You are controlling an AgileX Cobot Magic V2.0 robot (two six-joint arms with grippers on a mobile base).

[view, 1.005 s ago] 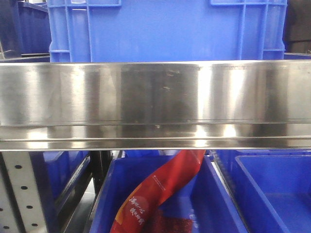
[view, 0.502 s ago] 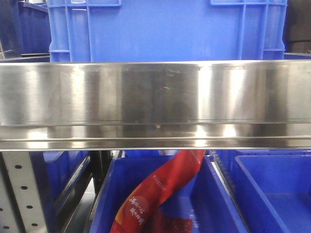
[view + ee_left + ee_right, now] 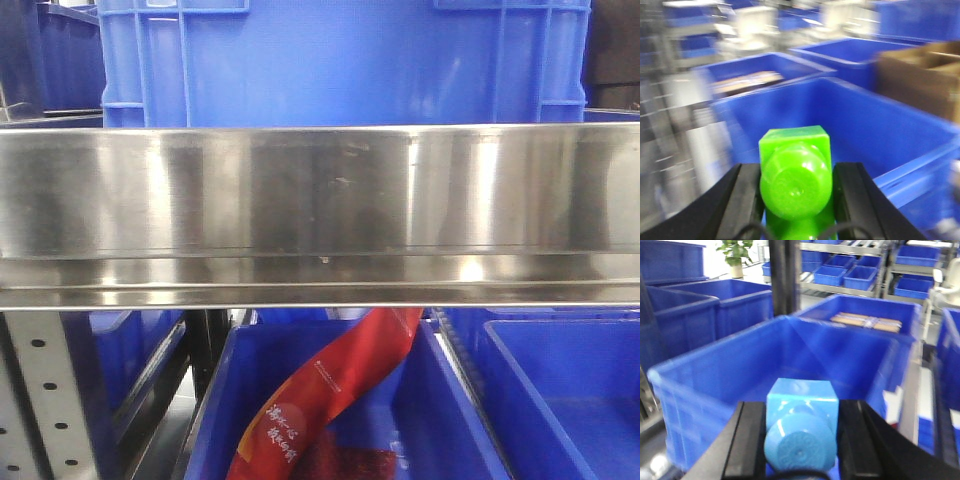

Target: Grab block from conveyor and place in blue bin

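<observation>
Blue block [image 3: 801,425], pale in colour with its rounded knob facing the camera, is clamped between the black fingers [image 3: 751,440] of the right gripper [image 3: 801,442]. It is held in the air, and the open blue bin [image 3: 705,362] fills the view just beyond it. Further back, a neighbouring bin [image 3: 867,307] holds flat tan pieces, and a potted plant [image 3: 734,252] stands at the far left.

The left gripper [image 3: 796,202] is likewise closed on a green block [image 3: 796,175] of the same shape, knob toward the camera, in front of a deep blue tub [image 3: 880,130]. That view is blurred. A brown cardboard box [image 3: 920,75] sits to the right.

In the front view a stainless steel rail [image 3: 320,200] spans the frame, with a big blue crate [image 3: 340,60] above it. Below it a red printed packet [image 3: 330,400] lies in a lower blue bin [image 3: 222,390].
</observation>
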